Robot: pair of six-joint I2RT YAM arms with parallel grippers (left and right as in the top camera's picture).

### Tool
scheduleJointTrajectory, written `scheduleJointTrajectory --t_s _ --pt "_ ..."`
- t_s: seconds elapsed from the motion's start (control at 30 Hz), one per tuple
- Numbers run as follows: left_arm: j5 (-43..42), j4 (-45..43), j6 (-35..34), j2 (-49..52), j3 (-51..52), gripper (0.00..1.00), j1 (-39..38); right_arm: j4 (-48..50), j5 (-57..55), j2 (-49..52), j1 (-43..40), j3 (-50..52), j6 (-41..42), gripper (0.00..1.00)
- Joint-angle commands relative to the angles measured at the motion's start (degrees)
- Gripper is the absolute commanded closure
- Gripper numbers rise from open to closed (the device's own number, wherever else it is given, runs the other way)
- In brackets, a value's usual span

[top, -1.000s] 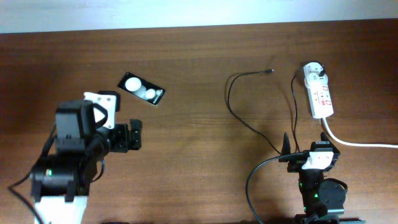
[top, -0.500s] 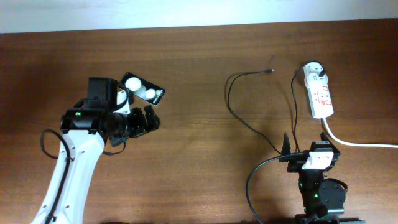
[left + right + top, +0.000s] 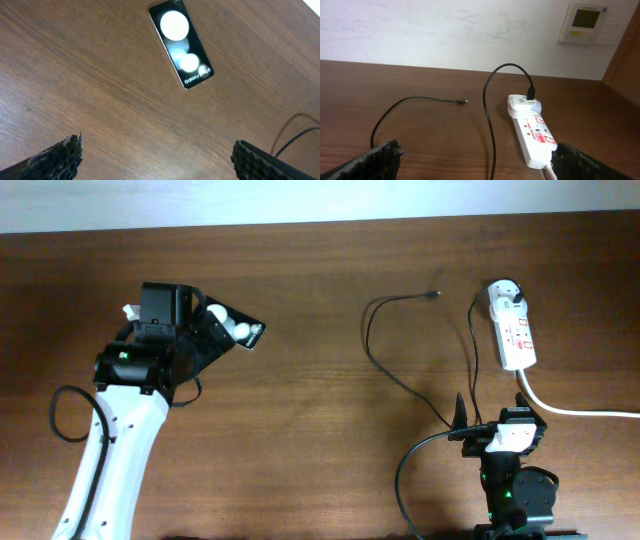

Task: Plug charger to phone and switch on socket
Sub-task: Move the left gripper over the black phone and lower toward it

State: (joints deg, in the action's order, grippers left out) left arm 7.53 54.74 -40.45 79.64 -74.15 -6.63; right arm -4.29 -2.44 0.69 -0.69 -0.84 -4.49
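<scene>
The charger [image 3: 489, 125] is plugged in the socket [image 3: 534, 136], its tip far from the phone [image 3: 181, 44]. My left gripper [image 3: 157, 160] hangs over the phone, my right gripper [image 3: 475, 160] faces the socket, both spread wide, empty.

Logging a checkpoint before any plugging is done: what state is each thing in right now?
phone: lying flat on the table, no cable attached.
charger: adapter in the socket, connector tip loose on the table.
socket: charger adapter plugged in; switch position unclear.
left fingers: open, empty, near the phone.
right fingers: open, empty.
</scene>
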Motion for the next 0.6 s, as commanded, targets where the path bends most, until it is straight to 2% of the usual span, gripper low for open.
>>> scheduleJointTrajectory --t_s 0.0,0.57 --pt "1.5 0.2 -1.8 0.1 -1.2 0.00 -0.1 -0.2 0.3 -0.4 0.3 0.5 0.2 0.01" --pt "1.5 -1.6 -1.8 0.2 -3.7 0.04 -0.1 -0.2 0.3 -0.4 0.3 0.5 0.2 0.01"
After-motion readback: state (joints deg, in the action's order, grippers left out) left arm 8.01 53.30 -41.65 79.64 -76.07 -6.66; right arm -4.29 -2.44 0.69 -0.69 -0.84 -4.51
